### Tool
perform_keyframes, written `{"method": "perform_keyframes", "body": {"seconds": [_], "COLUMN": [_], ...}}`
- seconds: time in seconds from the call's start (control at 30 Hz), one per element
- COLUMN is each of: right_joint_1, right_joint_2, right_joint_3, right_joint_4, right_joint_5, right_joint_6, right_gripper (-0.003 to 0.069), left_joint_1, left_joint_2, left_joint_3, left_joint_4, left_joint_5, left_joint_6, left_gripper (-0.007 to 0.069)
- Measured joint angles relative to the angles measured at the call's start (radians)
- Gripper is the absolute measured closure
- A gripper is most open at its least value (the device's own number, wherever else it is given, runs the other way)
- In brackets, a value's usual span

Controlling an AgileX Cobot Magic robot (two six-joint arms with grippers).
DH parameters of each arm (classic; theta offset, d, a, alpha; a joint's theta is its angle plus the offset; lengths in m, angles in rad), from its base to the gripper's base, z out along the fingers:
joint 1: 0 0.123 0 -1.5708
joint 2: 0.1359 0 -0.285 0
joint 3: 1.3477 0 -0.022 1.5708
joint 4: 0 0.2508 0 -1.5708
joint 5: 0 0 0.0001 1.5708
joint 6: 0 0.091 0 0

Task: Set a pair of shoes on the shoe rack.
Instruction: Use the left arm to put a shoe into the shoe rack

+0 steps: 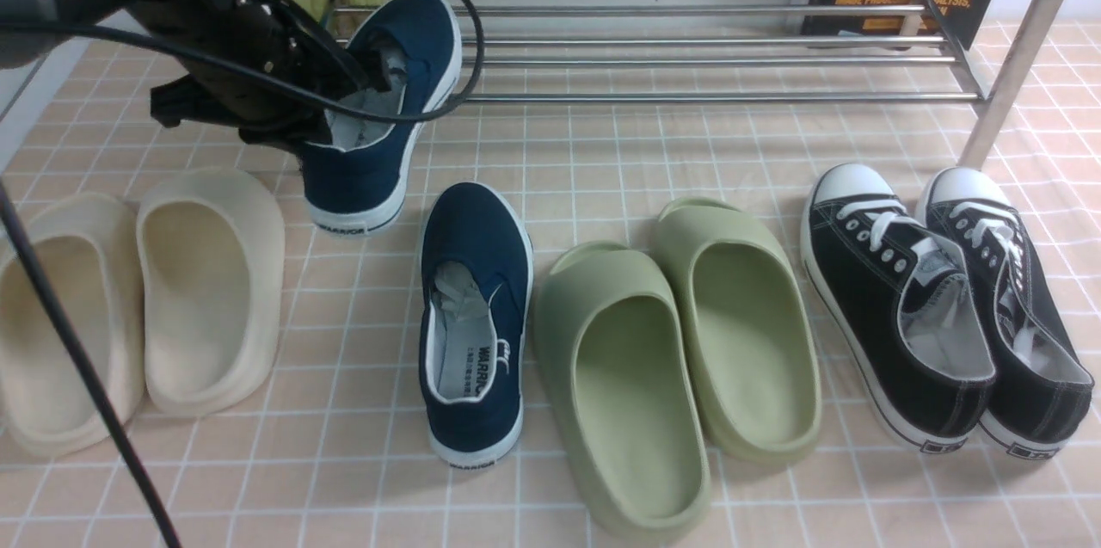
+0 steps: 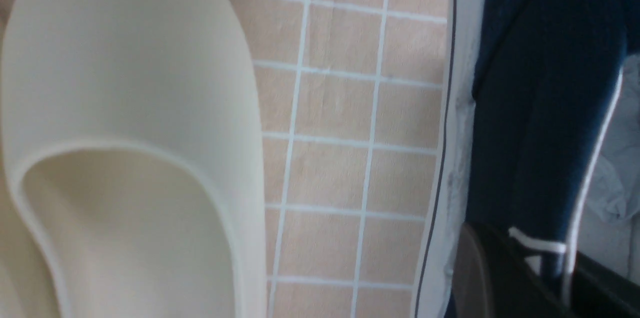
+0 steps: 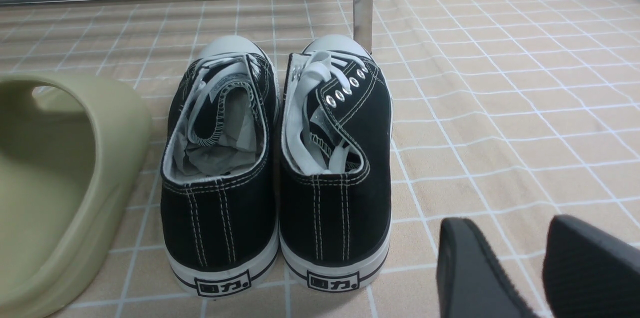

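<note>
In the front view, one navy shoe (image 1: 434, 58) hangs tilted from the left gripper (image 1: 365, 88), above the floor and near the chrome rack (image 1: 714, 98), while the other navy shoe (image 1: 476, 324) lies on the tiles between cream clogs (image 1: 211, 290) and green clogs (image 1: 641, 384), and a dark cable (image 1: 478, 40) crosses the raised shoe. The left wrist view shows the fingers pinched narrowly on its side wall, though their tips look rather blurred. In the right wrist view, the right gripper (image 3: 500, 223) stands parted and holds nothing, beside the black sneakers (image 3: 335, 223).

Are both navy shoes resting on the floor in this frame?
No, the left gripper holds one navy shoe by its side.
</note>
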Motion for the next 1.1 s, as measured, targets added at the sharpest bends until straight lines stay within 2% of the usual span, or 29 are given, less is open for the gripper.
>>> {"method": "perform_keyframes", "body": {"seconds": [0.4,0.5,0.7,0.73,0.83,0.97,1.1], "right_joint_1": [0.000,0.000,0.000,0.000,0.000,0.000,0.000], "right_joint_2": [0.000,0.000,0.000,0.000,0.000,0.000,0.000], "right_joint_3": [0.000,0.000,0.000,0.000,0.000,0.000,0.000], "right_joint_4": [0.000,0.000,0.000,0.000,0.000,0.000,0.000], "right_joint_5": [0.000,0.000,0.000,0.000,0.000,0.000,0.000], "right_joint_6": [0.000,0.000,0.000,0.000,0.000,0.000,0.000], "right_gripper": [0.0416,0.0416,0.0416,0.0416,0.0416,0.0416,0.0416], "left_joint_1": [0.000,0.000,0.000,0.000,0.000,0.000,0.000], "left_joint_2": [0.298,0.363,0.416,0.412,0.379,0.314,0.196], "left_joint_3": [-0.352,-0.425,-0.502,-0.517,-0.545,-0.558,-0.564], "left_joint_4": [0.074,0.095,0.111,0.111,0.111,0.108,0.104], "left_joint_5": [-0.117,-0.141,-0.143,-0.123,-0.037,0.077,0.296], "left_joint_6": [-0.076,-0.093,-0.098,-0.098,-0.063,0.018,0.138], "left_gripper": [0.0560,0.0519,0.0390,0.0332,0.0249,0.0193,0.0174]}}
